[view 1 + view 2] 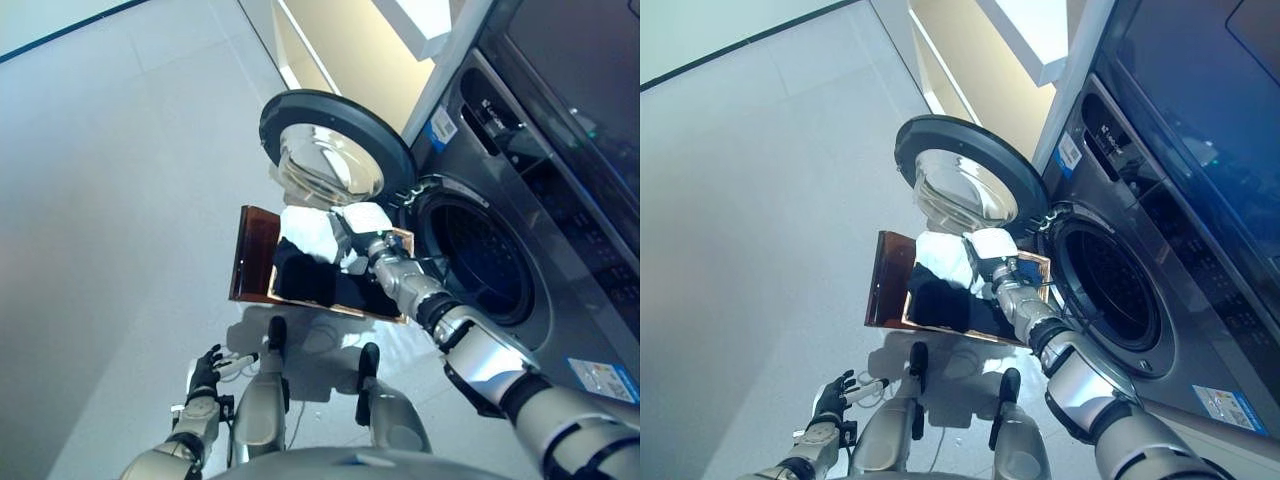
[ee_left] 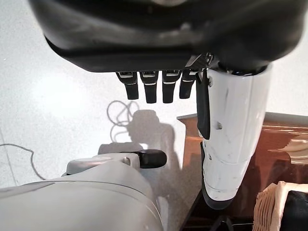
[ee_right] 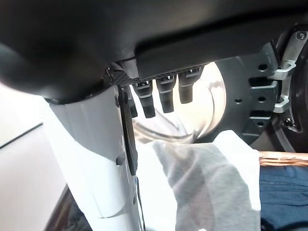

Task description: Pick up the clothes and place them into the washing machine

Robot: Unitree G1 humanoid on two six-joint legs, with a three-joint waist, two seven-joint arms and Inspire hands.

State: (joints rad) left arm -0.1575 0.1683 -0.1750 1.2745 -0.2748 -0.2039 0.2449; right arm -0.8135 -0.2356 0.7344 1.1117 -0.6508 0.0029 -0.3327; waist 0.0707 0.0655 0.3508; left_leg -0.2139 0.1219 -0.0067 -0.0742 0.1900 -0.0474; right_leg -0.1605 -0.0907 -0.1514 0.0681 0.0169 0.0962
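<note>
A white cloth (image 1: 306,231) and dark clothes (image 1: 310,277) lie in the shallow wicker basket (image 1: 335,308) on the dark brown box (image 1: 255,250), beside the washing machine. The machine's round door (image 1: 335,150) stands open and the drum opening (image 1: 480,265) is dark. My right hand (image 1: 365,219) hovers over the basket's far end, just above the white cloth (image 3: 202,178), with fingers (image 3: 166,98) straight and holding nothing. Dark blue cloth (image 3: 284,192) lies beside it. My left hand (image 1: 205,377) hangs low at the left over the floor, open and empty.
The open door's glass bowl (image 3: 214,103) stands just past my right hand. The machine's grey front (image 1: 560,300) fills the right side. Pale floor (image 1: 120,200) spreads to the left. The brown box (image 2: 274,144) and the basket's edge (image 2: 269,207) lie near my left hand.
</note>
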